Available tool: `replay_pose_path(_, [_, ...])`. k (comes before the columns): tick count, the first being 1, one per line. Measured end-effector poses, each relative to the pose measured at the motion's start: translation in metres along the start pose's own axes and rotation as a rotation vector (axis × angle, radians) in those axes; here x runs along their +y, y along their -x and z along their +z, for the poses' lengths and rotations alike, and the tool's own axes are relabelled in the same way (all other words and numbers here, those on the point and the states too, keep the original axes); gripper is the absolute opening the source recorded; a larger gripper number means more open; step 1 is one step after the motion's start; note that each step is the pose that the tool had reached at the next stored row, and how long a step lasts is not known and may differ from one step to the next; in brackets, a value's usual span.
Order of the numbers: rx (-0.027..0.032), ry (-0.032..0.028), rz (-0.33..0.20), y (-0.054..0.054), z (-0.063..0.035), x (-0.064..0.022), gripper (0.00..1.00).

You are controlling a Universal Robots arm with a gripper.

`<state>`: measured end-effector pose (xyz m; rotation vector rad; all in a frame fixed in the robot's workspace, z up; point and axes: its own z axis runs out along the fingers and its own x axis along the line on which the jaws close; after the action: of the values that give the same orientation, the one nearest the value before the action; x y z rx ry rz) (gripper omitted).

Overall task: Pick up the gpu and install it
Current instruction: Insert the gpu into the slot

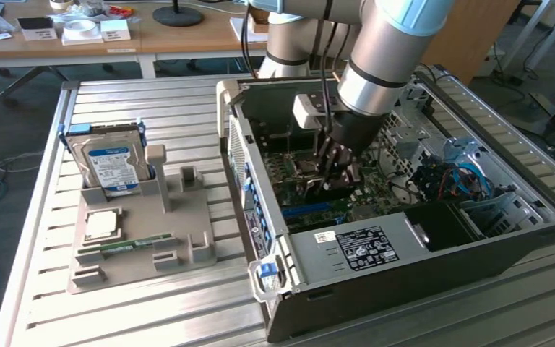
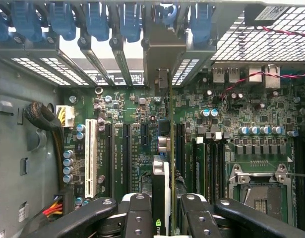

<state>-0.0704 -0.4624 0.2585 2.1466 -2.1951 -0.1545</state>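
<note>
The arm reaches down into the open computer case [image 1: 393,278], which lies on its side on the slatted metal desk [image 1: 162,322]. The gripper [image 2: 167,218] is partly closed, its fingers [image 2: 137,218] pressed against both faces of the gpu [image 2: 160,181]. The card is held on edge over the motherboard [image 2: 137,114], in the area of the expansion slots. In the wrist view the card runs in line with the long black expansion slots, between the white slot [image 2: 90,158] and the processor socket [image 2: 259,191]. Its silver end bracket [image 2: 164,54] sits at the case's rear slot openings. Whether the card's edge is seated in a slot cannot be told. On the exterior view's left, well apart from the case, a grey holder [image 1: 138,275] carries a blue-labelled hard drive [image 1: 110,160] standing upright and a green memory stick [image 1: 135,244].
</note>
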Motion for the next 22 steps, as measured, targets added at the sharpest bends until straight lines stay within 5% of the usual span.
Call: replay_pose_path(22, [0.0010, 0.0000, 0.000, -0.0002, 0.0041, 0.0036, 0.27])
